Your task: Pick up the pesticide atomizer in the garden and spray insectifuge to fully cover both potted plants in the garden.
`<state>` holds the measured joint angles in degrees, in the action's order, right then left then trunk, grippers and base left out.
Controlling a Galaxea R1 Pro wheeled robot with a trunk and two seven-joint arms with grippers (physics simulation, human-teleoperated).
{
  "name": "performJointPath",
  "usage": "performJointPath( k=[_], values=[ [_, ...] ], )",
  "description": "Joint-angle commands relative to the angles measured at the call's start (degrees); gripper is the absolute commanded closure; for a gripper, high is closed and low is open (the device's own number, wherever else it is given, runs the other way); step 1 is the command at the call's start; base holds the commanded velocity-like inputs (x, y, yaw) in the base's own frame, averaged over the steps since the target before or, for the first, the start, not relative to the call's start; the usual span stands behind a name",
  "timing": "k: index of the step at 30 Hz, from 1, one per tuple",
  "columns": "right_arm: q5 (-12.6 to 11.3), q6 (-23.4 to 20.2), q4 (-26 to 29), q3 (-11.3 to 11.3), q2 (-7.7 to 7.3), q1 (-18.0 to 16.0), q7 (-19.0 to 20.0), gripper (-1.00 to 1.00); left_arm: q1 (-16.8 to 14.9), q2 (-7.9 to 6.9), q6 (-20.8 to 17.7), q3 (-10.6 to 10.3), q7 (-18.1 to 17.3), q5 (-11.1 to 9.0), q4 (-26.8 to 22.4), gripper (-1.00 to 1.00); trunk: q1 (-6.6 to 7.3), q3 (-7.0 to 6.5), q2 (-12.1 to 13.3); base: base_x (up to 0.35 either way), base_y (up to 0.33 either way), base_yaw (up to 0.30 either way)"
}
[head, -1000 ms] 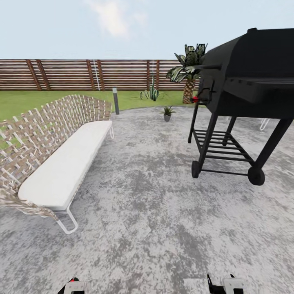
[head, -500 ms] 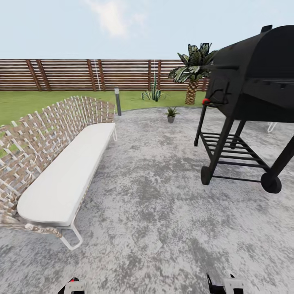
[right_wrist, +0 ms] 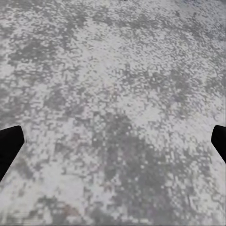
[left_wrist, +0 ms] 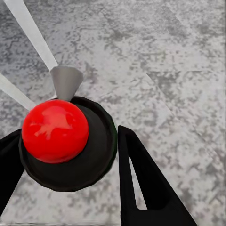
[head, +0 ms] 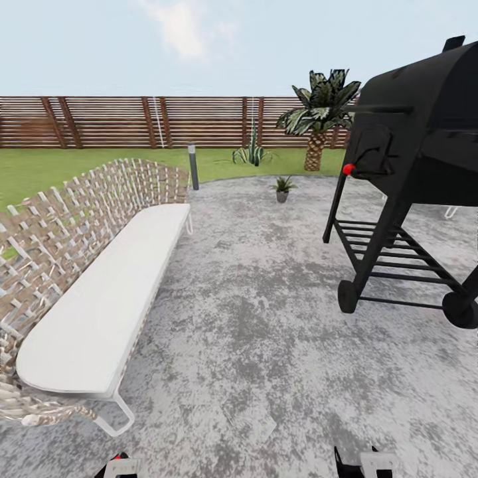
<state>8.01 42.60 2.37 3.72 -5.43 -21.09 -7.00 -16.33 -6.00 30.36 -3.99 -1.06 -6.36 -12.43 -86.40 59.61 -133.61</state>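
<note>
Nearest the robot, the left tool (left_wrist: 68,134) has its two dark fingers pressed to either side of a round dark body topped by a red ball. Seen end-on, this reads as the pesticide atomizer (left_wrist: 96,157), so the left tool appears to be gripping it. The right tool (right_wrist: 113,136) is empty, its fingers spread wide apart over bare grey patio (head: 265,318).

The step in hand looks like the drive toward a plant, with spraying not yet begun. The black grill (head: 418,133) stands close on the robot's right. A woven sofa (head: 99,292) lies across the paving from the grill, leaving an open lane between them.

To do this well, the base should run down the middle of that lane, clear of the grill's wheels and the sofa's wire legs. The atomizer should be held steady and low, then raised and aimed once the plant is near.

One small potted plant (head: 283,187) sits beyond the grill at the far edge of the paving, well apart from both tools and roughly straight ahead. A spiky plant (head: 252,151) grows farther out on the lawn (head: 40,166); whether it is the second target cannot be told. Behind the grill stand a palm (head: 320,116) and the slatted fence, and a grey lamp post (head: 193,166) stands at the far end of the sofa.
</note>
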Motion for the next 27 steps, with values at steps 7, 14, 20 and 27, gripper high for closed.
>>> performJointPath(
  k=[7, 14, 20, 27],
  values=[
    [0.54, 0.15, 0.00, 0.41, 0.76, 0.08, -0.38, -1.00, 0.09, -0.06, 0.15, -0.25, -0.09, -0.58, 0.04, 1.00, 0.00, 0.04, -0.01, 0.000, 0.000, 0.000],
    [0.53, 0.17, 0.00, 0.41, 0.77, 0.10, -0.38, -1.00, 0.08, -0.07, 0.18, -0.14, -0.09, -0.60, 0.04, 1.00, 0.00, 0.04, -0.01, 0.000, 0.000, 0.000],
    [0.54, 0.13, 0.00, 0.41, 0.78, 0.09, -0.38, -1.00, 0.09, -0.07, 0.23, -0.14, -0.09, -0.59, 0.04, 1.00, 0.00, 0.04, -0.01, 0.000, 0.000, 0.000],
    [0.54, 0.14, 0.00, 0.41, 0.78, 0.09, -0.38, -1.00, 0.07, -0.07, 0.23, -0.14, -0.09, -0.59, 0.04, 1.00, 0.00, 0.04, -0.01, 0.081, -0.077, 0.000]
  ],
)
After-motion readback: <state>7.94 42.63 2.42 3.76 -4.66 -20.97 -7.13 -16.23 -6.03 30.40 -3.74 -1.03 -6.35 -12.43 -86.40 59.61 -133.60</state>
